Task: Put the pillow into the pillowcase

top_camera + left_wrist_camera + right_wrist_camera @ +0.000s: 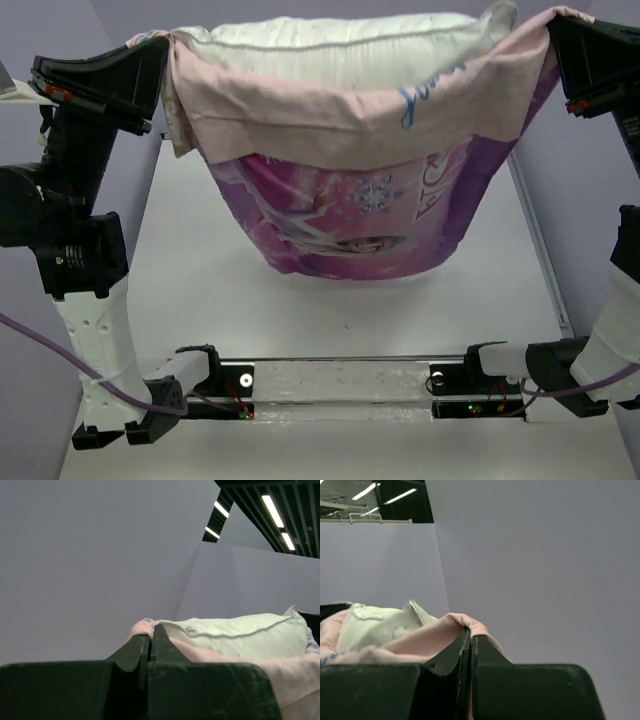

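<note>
The pillowcase (370, 200) hangs in the air like a sack, its purple printed side facing me and its pale pink rim folded over at the top. The white pillow (340, 45) sits inside it, its top sticking out above the rim. My left gripper (165, 45) is shut on the rim's left corner; in the left wrist view the left gripper (150, 637) pinches pink pillowcase fabric (140, 628) beside the pillow (240, 632). My right gripper (550, 25) is shut on the right corner; in the right wrist view the right gripper (470, 635) pinches the pink pillowcase edge (420, 635), with the pillow (375, 622) beyond.
The white table (200, 290) lies below the hanging pillowcase. The arms' bases and a clear mounting rail (340, 385) sit at the near edge. Grey walls stand on both sides and behind.
</note>
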Robot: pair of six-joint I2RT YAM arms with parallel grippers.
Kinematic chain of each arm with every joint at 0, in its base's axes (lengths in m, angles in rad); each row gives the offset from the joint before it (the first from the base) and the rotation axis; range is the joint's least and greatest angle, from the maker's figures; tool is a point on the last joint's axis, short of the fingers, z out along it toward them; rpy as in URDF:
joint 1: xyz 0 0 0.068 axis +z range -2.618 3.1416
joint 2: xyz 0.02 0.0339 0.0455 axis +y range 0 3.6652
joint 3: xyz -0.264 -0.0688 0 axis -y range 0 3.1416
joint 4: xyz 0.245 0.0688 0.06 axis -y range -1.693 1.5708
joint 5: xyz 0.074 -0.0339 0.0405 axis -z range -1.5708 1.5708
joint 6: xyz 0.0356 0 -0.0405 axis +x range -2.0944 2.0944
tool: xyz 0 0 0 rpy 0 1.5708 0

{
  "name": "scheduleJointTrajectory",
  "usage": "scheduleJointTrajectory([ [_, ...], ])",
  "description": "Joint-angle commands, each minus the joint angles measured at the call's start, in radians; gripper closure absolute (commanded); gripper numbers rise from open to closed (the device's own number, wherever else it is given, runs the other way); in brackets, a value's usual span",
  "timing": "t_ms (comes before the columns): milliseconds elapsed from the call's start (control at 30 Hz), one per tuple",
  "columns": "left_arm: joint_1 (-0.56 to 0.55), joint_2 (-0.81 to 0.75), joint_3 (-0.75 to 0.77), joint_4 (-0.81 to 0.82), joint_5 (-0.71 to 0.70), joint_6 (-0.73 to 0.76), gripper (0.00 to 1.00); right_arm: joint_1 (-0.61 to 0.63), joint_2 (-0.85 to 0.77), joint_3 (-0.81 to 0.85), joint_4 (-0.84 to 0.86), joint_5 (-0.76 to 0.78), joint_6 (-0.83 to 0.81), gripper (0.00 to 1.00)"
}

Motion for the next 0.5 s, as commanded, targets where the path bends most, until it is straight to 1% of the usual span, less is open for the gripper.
scheduleJointTrajectory([
  [0, 0.013, -0.044, 0.082, 0.123, -0.078, 0.054, 1.0, -0.009, -0.025, 0.069, 0.163, 0.073, -0.017, 1.0],
  [33, 0.013, -0.075, -0.04, 0.173, -0.103, 0.05, 1.0, -0.009, -0.112, -0.082, 0.224, 0.065, 0.017, 1.0],
  [67, 0.013, -0.125, -0.242, 0.241, -0.104, -0.02, 1.0, -0.009, -0.128, -0.32, 0.311, 0.07, 0.028, 1.0],
  [100, 0.013, -0.117, -0.239, 0.246, -0.087, -0.024, 1.0, -0.009, -0.113, -0.317, 0.276, 0.077, 0.025, 1.0],
  [133, 0.013, -0.063, -0.168, 0.197, -0.052, -0.004, 1.0, -0.009, -0.043, -0.242, 0.221, 0.084, -0.01, 1.0],
  [167, 0.013, -0.039, -0.076, 0.168, -0.045, 0.006, 1.0, -0.009, -0.006, -0.132, 0.176, 0.084, -0.016, 1.0],
  [200, 0.013, -0.02, 0.131, 0.106, -0.054, 0.043, 1.0, -0.009, 0.036, 0.138, 0.127, 0.096, -0.023, 1.0],
  [233, 0.013, -0.003, 0.231, 0.068, -0.08, 0.071, 1.0, -0.009, 0.069, 0.263, 0.105, 0.096, -0.027, 1.0],
  [267, 0.013, 0.005, 0.28, 0.057, -0.096, 0.079, 1.0, -0.009, 0.085, 0.325, 0.082, 0.094, -0.024, 1.0],
  [300, 0.013, -0.012, 0.237, 0.059, -0.094, 0.079, 1.0, -0.009, 0.053, 0.235, 0.088, 0.087, -0.027, 1.0],
  [333, 0.013, -0.067, 0.145, 0.088, -0.113, 0.088, 1.0, -0.009, -0.002, 0.072, 0.123, 0.082, -0.017, 1.0],
  [367, 0.013, -0.086, -0.067, 0.143, -0.117, 0.059, 1.0, -0.009, -0.103, -0.118, 0.289, 0.09, -0.001, 1.0],
  [400, 0.013, -0.084, -0.093, 0.181, -0.104, 0.027, 1.0, -0.009, -0.102, -0.243, 0.306, 0.103, 0.006, 1.0],
  [433, 0.013, -0.062, -0.042, 0.145, -0.075, 0.019, 1.0, -0.009, -0.063, -0.147, 0.26, 0.096, -0.004, 1.0],
  [467, 0.013, 0.013, 0.161, 0.116, -0.056, 0.02, 1.0, -0.009, -0.005, 0.008, 0.132, 0.093, -0.027, 1.0],
])
